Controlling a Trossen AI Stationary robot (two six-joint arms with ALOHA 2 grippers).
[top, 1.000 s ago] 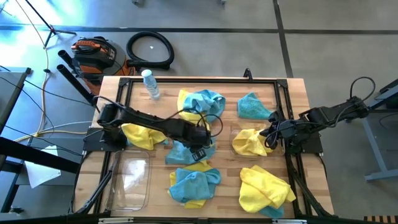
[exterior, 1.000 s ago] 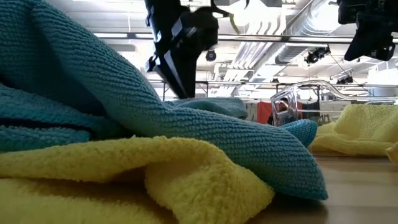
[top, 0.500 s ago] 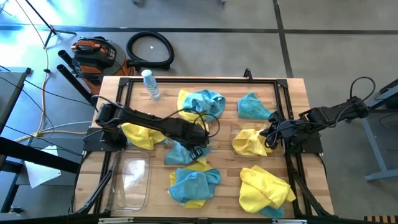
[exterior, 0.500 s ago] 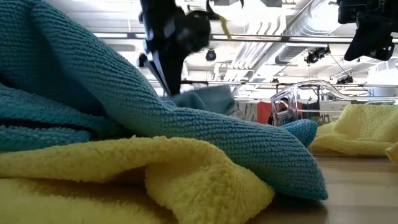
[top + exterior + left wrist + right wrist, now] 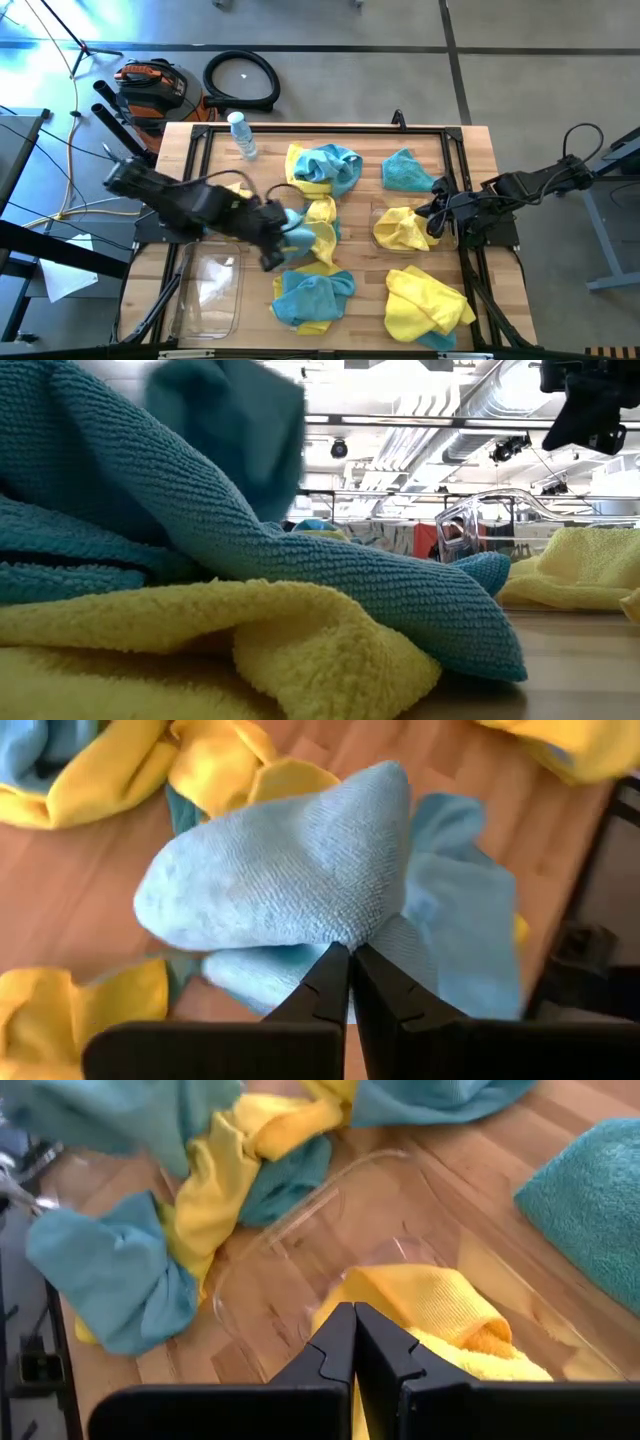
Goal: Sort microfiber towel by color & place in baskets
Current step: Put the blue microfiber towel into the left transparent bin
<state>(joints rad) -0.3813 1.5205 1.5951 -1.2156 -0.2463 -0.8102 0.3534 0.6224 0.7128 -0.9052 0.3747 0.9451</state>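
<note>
The left pincer (image 5: 350, 952) is clamped on a teal-blue towel (image 5: 290, 885), lifted above the counter (image 5: 470, 140). The right pincer (image 5: 354, 1312) is closed together, empty, above the basket (image 5: 300, 1240) holding a yellow towel (image 5: 430, 1305).

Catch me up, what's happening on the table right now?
The left gripper is shut on a teal-blue towel, lifted near the table's middle beside the empty left basket. The right gripper hangs shut over the right basket, which holds a yellow towel. More towels lie unsorted around them.
</note>
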